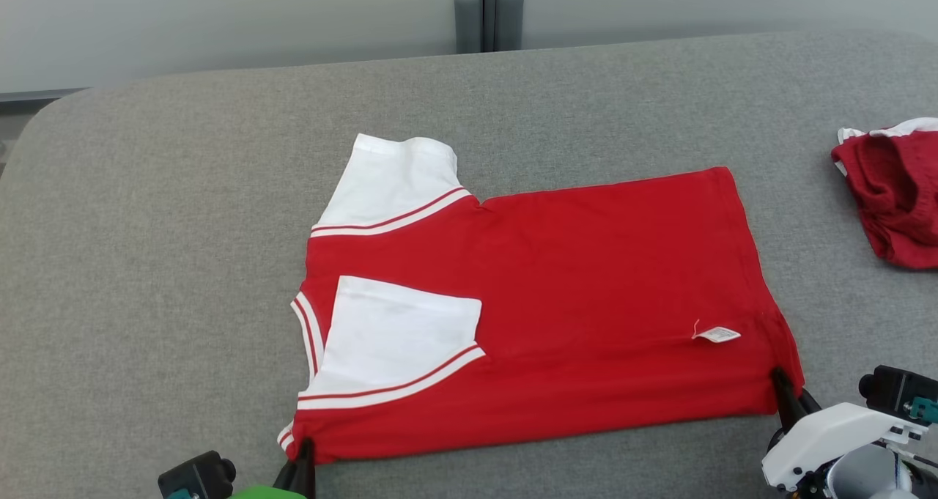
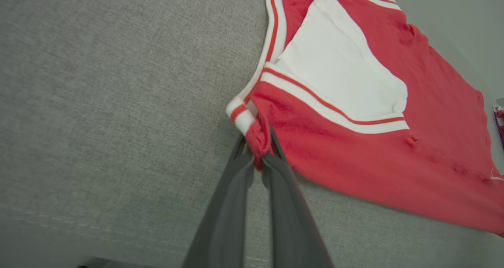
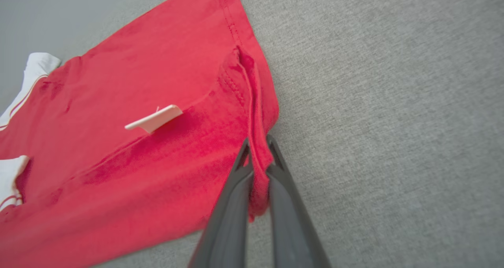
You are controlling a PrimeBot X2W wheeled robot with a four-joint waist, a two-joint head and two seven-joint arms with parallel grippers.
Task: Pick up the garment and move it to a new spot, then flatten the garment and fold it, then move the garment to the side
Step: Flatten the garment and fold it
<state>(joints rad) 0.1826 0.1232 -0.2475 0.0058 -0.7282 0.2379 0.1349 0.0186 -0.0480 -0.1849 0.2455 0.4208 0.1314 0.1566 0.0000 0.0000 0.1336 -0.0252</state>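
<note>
Two grips: my left fingers [image 2: 245, 169] and right fingers [image 3: 240, 173] were clamped tight on the near corners of the shirt [image 1: 571, 286].
Shirt: lay flat on the surface [image 1: 146, 264].
Risk: I feared a thin pinch slipping and skewing the fold.

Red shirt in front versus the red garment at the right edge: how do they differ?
The red shirt lies spread flat, one white sleeve folded onto it; the red garment sits bunched in a heap. The left gripper and right gripper pinch the red shirt's near corners; the red garment is untouched. Both are red with white trim, on the grey surface.
</note>
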